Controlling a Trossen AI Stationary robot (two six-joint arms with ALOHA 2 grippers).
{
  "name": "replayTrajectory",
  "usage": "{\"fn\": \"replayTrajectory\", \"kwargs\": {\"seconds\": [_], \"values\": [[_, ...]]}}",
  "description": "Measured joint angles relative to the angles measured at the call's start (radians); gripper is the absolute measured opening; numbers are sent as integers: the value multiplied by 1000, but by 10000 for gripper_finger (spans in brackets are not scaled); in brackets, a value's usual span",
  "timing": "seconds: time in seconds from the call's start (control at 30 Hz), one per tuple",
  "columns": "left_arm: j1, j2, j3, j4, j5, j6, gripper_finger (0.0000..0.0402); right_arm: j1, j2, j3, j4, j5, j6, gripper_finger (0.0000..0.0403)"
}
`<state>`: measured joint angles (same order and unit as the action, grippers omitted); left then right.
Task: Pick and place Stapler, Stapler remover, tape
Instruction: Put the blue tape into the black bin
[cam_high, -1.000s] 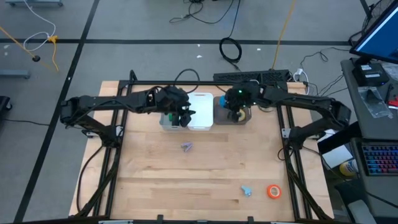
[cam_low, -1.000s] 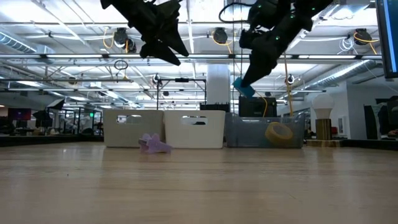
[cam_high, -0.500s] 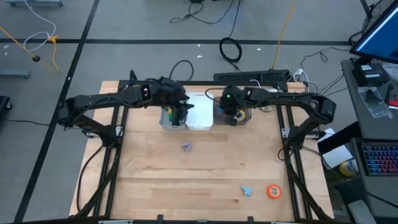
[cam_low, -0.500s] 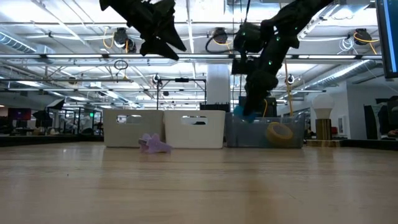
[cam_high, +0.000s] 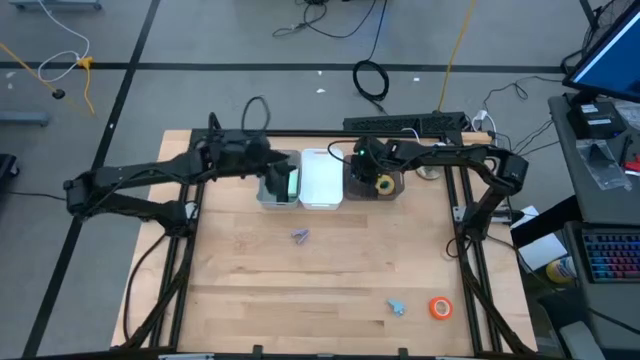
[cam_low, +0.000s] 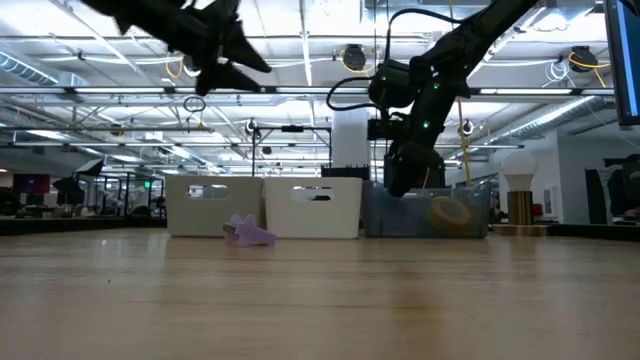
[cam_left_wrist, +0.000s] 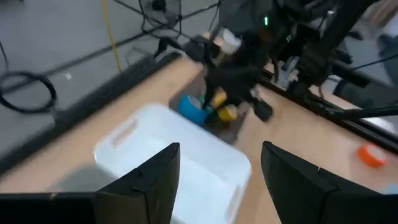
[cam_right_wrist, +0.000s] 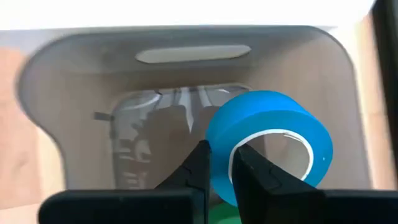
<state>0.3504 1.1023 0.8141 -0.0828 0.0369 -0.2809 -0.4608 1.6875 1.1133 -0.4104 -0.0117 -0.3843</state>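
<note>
Right wrist view: right pincer (cam_right_wrist: 219, 163) clamped on blue ring-shaped tape roll (cam_right_wrist: 267, 146), pale centre hole, wall pinched between both fingers, directly over translucent grey plastic bin (cam_right_wrist: 74, 56). Yellow tape roll (cam_high: 384, 184) already lies in that bin, beneath the pincer; green sliver below the blue roll, unclear. Left pincer (cam_left_wrist: 219, 180), fingers spread and empty, above left-hand grey plastic bin (cam_left_wrist: 134, 134). Left to do, judging: orange tape roll (cam_high: 440, 307), small light-blue item (cam_high: 397, 306) and lilac item (cam_high: 300, 236) lie on wooden table (cam_high: 240, 290), well apart from both pincers.
</note>
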Motion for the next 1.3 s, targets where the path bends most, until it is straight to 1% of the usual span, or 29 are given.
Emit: {"fn": "replayTrajectory", "kwargs": {"seconds": [0.07, 0.2, 0.3, 0.4, 0.47, 0.93, 1.3], "values": [[-5, -52, -71, 44, 12, -40, 225, -6, 0, 0, 2, 13, -4, 33], [-24, -139, -188, 129, 11, -91, 225, -25, 0, 0, -6, -15, -5, 33], [-34, -189, -245, 168, 8, -98, 225, -27, 0, 0, -9, -15, -4, 33], [-36, -222, -276, 194, -2, -96, 225, -30, 0, 0, -8, -28, -4, 33], [-36, -234, -280, 198, -13, -98, 225, -31, 0, 0, -8, -44, -3, 33], [-37, -232, -281, 180, -12, -95, 225, -31, 1, 0, 22, -45, 21, 34], [-37, -232, -282, 142, -11, -90, 225, -41, 2, -27, 43, -45, 43, 36]]}}
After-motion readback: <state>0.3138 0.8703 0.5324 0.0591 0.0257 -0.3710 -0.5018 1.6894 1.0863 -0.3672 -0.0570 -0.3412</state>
